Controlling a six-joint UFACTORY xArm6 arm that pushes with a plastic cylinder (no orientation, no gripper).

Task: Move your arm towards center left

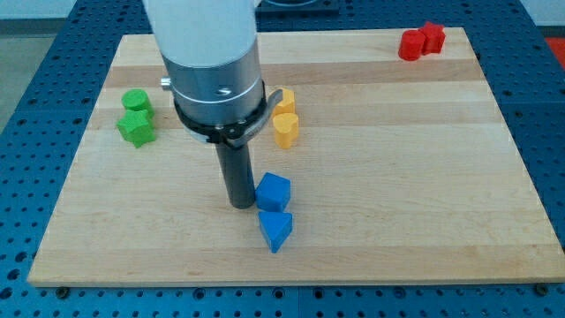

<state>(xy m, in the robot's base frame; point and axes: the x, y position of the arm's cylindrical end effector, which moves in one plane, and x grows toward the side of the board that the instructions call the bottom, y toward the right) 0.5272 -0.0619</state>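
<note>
My tip (239,205) rests on the wooden board (397,177) a little below its middle. It stands just left of a blue cube-like block (274,191), close to touching it. A blue triangular block (275,230) lies right below that cube, down and right of the tip. The arm's white and grey body (212,62) rises above the rod and hides part of the board behind it.
Two green blocks, a cylinder (135,101) and a star-like one (137,127), sit at the board's left. Two yellow blocks (285,100) (285,129) sit right of the arm. Two red blocks (411,44) (432,36) are at the top right corner.
</note>
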